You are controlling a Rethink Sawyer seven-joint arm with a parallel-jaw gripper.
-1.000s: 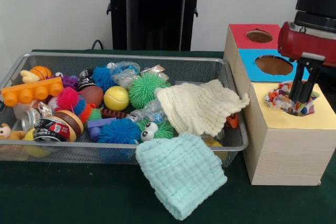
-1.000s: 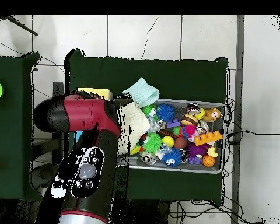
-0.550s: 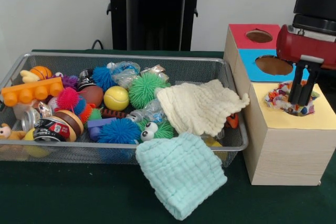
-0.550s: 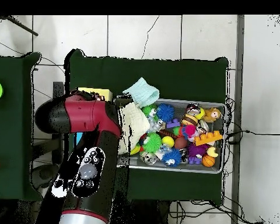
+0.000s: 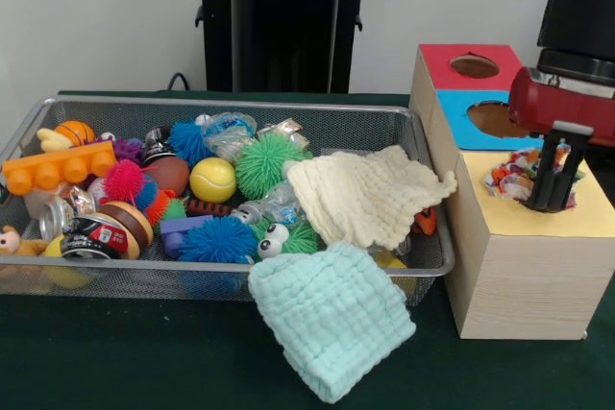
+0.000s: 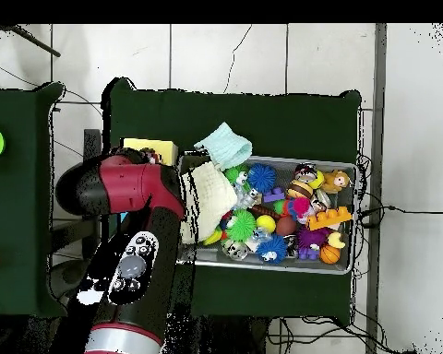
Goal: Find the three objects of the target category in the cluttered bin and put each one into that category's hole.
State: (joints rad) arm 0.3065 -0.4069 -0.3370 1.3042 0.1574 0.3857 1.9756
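Claw (image 5: 553,201) slants down at hole in yellow panel (image 5: 586,213) of wooden box (image 5: 519,276), tips down among colourful scrunchie (image 5: 507,180) bunched at hole rim. Scrunchie mostly on bin side of claw. Fingers look nearly together; whether pinching fabric, cannot tell. Arm (image 6: 133,240) over box, red wrist just above. Cream cloth (image 5: 360,194) in bin (image 5: 240,105), mint cloth (image 5: 332,314) draped over near rim onto table (image 5: 115,352); likely same category, well apart from claw.
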